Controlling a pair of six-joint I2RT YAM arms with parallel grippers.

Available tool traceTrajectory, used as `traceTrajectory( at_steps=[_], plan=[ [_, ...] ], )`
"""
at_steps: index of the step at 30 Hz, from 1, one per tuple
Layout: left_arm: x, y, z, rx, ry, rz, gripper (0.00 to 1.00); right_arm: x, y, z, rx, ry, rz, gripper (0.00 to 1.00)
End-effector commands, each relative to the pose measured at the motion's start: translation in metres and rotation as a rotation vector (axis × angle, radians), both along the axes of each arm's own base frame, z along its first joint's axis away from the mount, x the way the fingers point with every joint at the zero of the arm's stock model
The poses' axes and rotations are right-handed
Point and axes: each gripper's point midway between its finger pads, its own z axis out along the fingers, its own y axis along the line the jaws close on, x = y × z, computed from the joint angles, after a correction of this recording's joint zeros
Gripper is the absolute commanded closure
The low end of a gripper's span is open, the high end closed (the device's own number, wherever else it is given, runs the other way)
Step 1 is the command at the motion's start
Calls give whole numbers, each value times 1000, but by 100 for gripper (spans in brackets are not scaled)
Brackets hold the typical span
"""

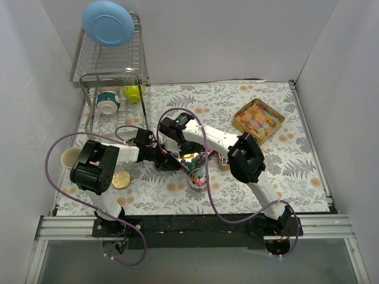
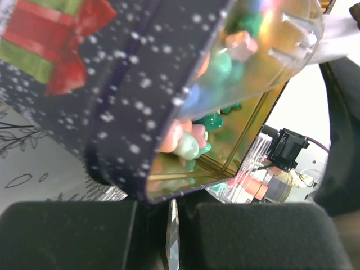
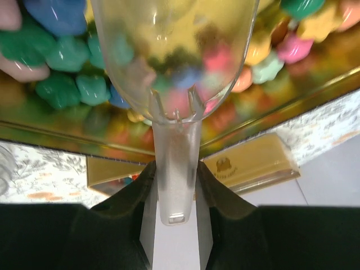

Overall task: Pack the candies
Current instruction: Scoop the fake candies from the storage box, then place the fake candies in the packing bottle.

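Right claw (image 3: 175, 197) clamps the scoop (image 3: 174, 67) handle, left claw (image 2: 171, 225) pinches the box (image 2: 112, 95) wall; candies (image 3: 62, 84) look light, slippery: scoop, don't pinch.

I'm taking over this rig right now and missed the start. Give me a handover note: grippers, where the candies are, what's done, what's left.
Left gripper: shut on the wall of the dark snow-print tin.
Right gripper: shut on the handle of the clear scoop, its bowl down among the multicoloured candies in that tin. I cannot tell whether it is loaded.
Elsewhere: orange-yellow gummies fill the gold tray, far right. More multicoloured ones sit in a small round bowl in front of the tin.
Done: some candies are in the small round bowl.
Left: the gummies, probably also the tin's contents.
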Motion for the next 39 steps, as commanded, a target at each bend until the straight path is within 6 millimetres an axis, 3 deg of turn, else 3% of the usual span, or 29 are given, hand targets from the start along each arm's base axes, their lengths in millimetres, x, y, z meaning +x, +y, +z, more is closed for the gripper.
traceTrajectory(
  at_steps=[1,9,18,21,22,26,29,33,36,38,39],
  plan=[
    [9,-1,8,7,-56,-9,100,-9,32,-5,108,84,22,99],
    [4,24,15,64,-16,-2,100,-2,32,-5,181,130,-32,99],
    [5,48,47,88,-29,19,100,5,19,7,299,188,-63,99],
    [0,51,62,91,-44,11,94,5,11,5,308,159,-17,99],
    [-2,52,64,97,-51,7,87,9,14,6,334,136,-4,99],
    [-8,65,68,173,-141,-53,77,10,10,11,384,117,10,99],
    [-8,72,69,210,-192,-69,74,11,13,14,450,112,13,99],
    [1,69,84,127,-234,-45,72,8,13,20,505,93,21,99],
    [6,70,95,67,-243,-28,68,8,2,35,520,64,20,99],
    [11,74,96,78,-261,-29,67,8,-16,36,470,38,44,99],
    [13,75,97,85,-268,-33,66,7,-22,48,476,3,61,99]
  ],
)
